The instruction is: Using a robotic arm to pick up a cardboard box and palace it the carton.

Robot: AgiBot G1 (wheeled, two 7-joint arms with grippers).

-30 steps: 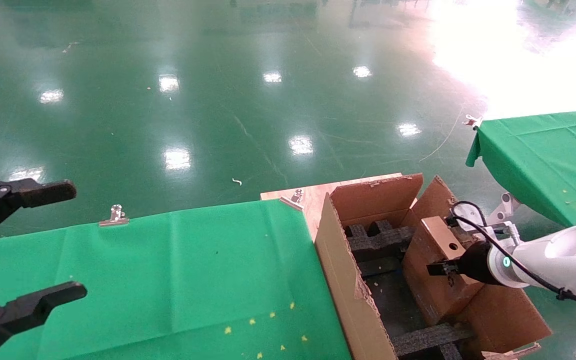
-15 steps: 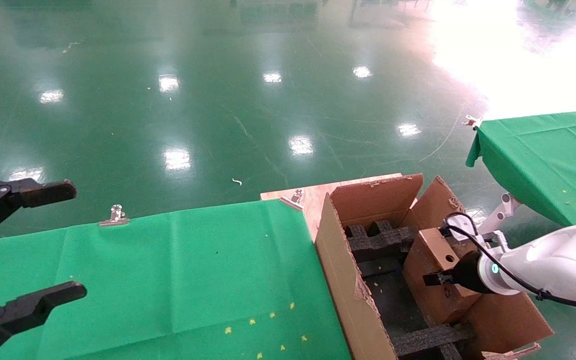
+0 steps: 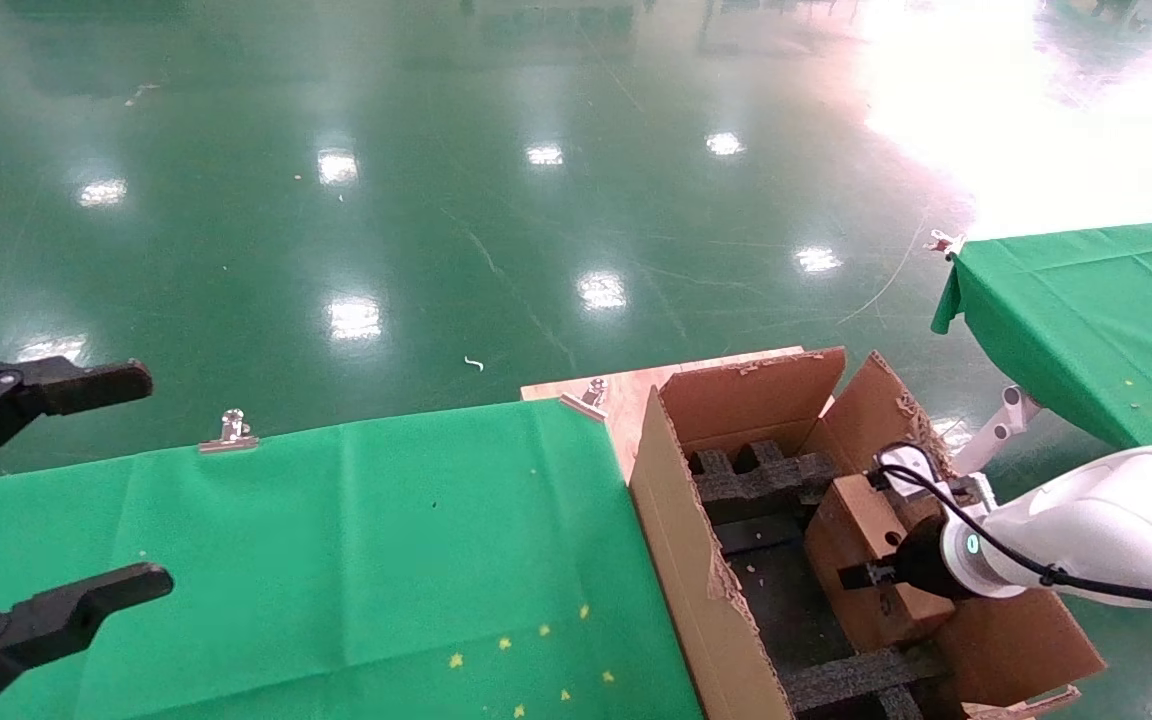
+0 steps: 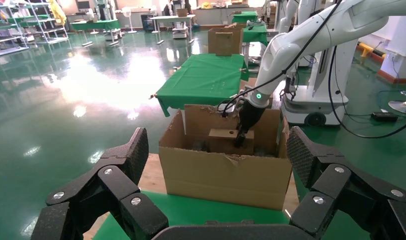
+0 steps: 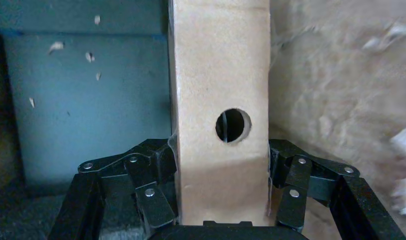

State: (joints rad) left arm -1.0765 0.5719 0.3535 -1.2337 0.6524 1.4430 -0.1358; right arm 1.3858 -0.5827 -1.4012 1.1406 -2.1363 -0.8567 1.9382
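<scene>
The small brown cardboard box (image 3: 851, 510), with a round hole in its top, stands upright inside the large flapped carton (image 3: 686, 540), against its right wall and above the black foam inserts (image 3: 761, 475). The white robotic arm (image 3: 1106, 530) reaches in from the right, and my right gripper (image 3: 871, 575) is shut on the box. In the right wrist view its black fingers (image 5: 151, 172) press both sides of the box (image 5: 218, 90). My left gripper (image 3: 46, 490) hangs open and empty at the far left. The left wrist view faces the carton (image 4: 225, 172) and the box (image 4: 221, 135).
A green-clothed table (image 3: 336, 550) lies left of the carton, with metal clips (image 3: 228, 432) on its far edge and a bare wooden corner (image 3: 626, 395). A second green table (image 3: 1086, 310) stands at the right. Glossy green floor lies beyond.
My right gripper has lowered the cardboard box deeper into the carton and shifted it slightly left. The left gripper has not moved.
</scene>
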